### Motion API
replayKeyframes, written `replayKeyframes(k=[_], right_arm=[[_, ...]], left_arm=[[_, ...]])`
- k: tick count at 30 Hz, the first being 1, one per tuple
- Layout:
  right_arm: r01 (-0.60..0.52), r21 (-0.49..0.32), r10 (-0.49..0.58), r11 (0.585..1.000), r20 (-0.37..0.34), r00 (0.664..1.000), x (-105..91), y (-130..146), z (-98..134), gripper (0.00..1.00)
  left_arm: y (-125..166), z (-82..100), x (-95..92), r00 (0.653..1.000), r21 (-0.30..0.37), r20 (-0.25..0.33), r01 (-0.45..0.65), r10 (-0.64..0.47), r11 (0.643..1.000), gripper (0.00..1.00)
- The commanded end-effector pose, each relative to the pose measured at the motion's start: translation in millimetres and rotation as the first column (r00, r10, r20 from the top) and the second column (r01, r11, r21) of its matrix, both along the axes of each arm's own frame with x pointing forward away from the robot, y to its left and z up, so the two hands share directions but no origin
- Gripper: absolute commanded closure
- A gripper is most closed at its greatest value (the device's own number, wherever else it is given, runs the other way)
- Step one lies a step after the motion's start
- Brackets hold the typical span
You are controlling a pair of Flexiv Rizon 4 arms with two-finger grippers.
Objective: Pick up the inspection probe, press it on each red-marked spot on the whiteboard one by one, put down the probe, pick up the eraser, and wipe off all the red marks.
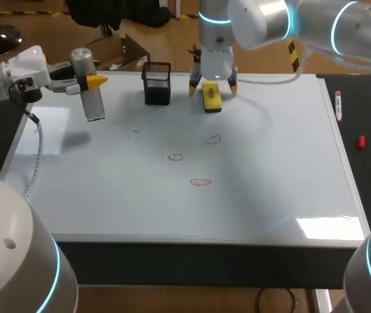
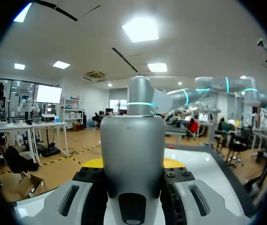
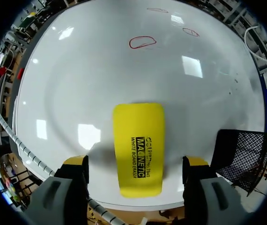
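The yellow rectangular eraser (image 3: 139, 147) lies flat on the glossy white whiteboard (image 1: 270, 169), at the upper middle of the head view, near the black mesh pen holder (image 1: 157, 83). It is straddled by the right gripper (image 1: 212, 87), whose fingers are spread wide, one off each long side, with a gap visible on both sides. For a sound grasp, the fingers should be lowered evenly and closed across the narrow width, nearer the eraser's middle, so that it comes up level. Three red outlined marks (image 1: 175, 157) are unwiped at the frame's centre. The grey cylindrical inspection probe (image 1: 92, 104) is clamped between the fingers of the left gripper (image 1: 89, 82) at upper left, apparently held above the surface.
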State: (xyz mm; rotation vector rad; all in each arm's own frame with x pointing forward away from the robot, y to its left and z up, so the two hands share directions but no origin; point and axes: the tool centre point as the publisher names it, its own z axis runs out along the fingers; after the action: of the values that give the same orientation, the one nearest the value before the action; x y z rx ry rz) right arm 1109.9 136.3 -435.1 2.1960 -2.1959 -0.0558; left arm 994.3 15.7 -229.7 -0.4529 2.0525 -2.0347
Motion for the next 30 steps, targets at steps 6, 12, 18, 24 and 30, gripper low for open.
replayKeyframes(k=[6, 12, 18, 24, 30], right_arm=[[-0.011, 0.003, 0.011, 1.000, -0.008, 1.000, -6.9, 3, 8, 0.71], [-0.014, -0.002, 0.014, 1.000, -0.017, 1.000, -8.3, 3, 8, 1.00], [0.064, 0.012, -0.064, 0.998, -0.013, 0.998, 2.0, -2, 18, 1.00], [0.196, 0.060, -0.196, 0.979, -0.007, 0.981, 19.0, -15, 37, 1.00], [0.321, 0.088, -0.323, 0.943, 0.003, 0.946, 37.9, -35, 52, 1.00]], left_arm=[[-1, 0.8, -1.1, 1.000, 0.000, 0.003, -0.005, 0.005, 1.000, 1.00], [-1, 0.8, -1.1, 1.000, 0.000, 0.003, -0.005, 0.005, 1.000, 1.00], [-1, 0.8, -1.1, 1.000, 0.000, 0.003, -0.005, 0.005, 1.000, 1.00], [-1, 0.8, -1.1, 1.000, 0.000, 0.003, -0.005, 0.005, 1.000, 1.00], [-1, 0.8, -1.1, 1.000, 0.000, 0.003, -0.005, 0.005, 1.000, 1.00]])
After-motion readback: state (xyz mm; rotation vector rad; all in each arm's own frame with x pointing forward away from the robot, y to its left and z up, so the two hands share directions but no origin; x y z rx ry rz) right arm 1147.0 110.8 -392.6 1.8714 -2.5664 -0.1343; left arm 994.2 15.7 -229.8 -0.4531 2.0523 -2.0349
